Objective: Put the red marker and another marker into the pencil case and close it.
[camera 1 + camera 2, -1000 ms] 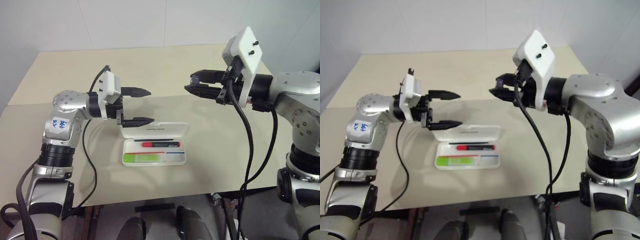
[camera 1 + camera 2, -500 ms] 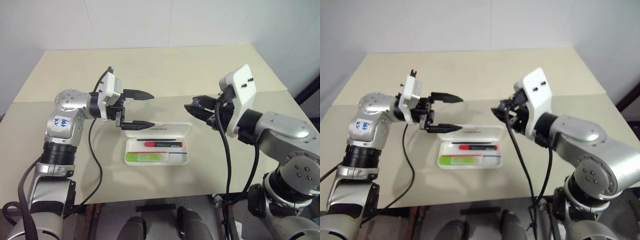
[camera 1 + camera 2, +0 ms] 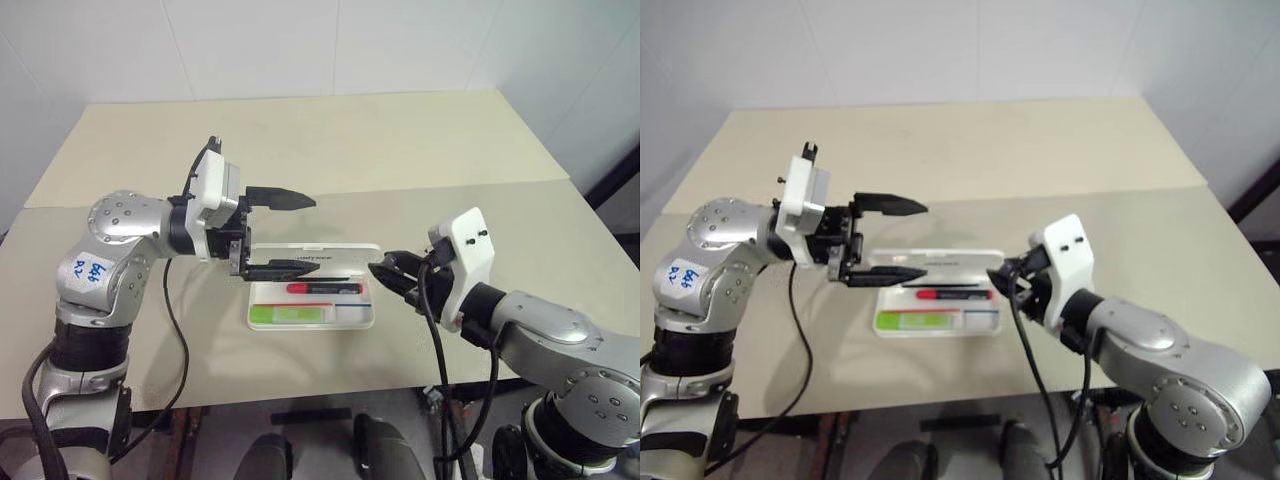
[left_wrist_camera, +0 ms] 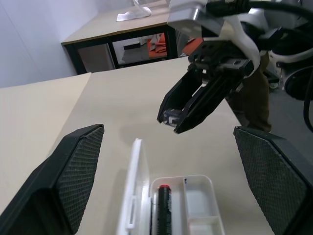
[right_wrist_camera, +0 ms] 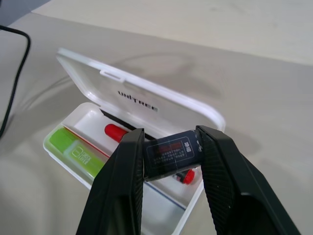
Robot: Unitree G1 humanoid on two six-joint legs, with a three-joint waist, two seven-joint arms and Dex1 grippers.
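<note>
Right gripper (image 3: 386,272): fingers clamped on a small dark piece (image 5: 169,152) with a red-and-white label, held between the pads. The gripper hangs just off the case's right end, low over the table (image 3: 480,220), pointing toward the case.

Left gripper (image 3: 293,233): fingers spread wide, nothing between them. It points level toward the robot's right, above the case's rear left part; the lower finger (image 3: 280,268) lies in line with the raised lid, and contact cannot be told.

Case (image 3: 362,322): white, open, in the middle of the near table half. Lid (image 5: 146,100) stands up along the far edge, dark lettering on its inner face.

Red marker (image 3: 323,288): lies inside the case in the rear compartment, lengthwise, black end toward the robot's right.

Green marker (image 3: 288,314): lies flat in the front left compartment, beside a thin red divider line. The front right compartment shows white floor.

Black cables hang from both wrists.
</note>
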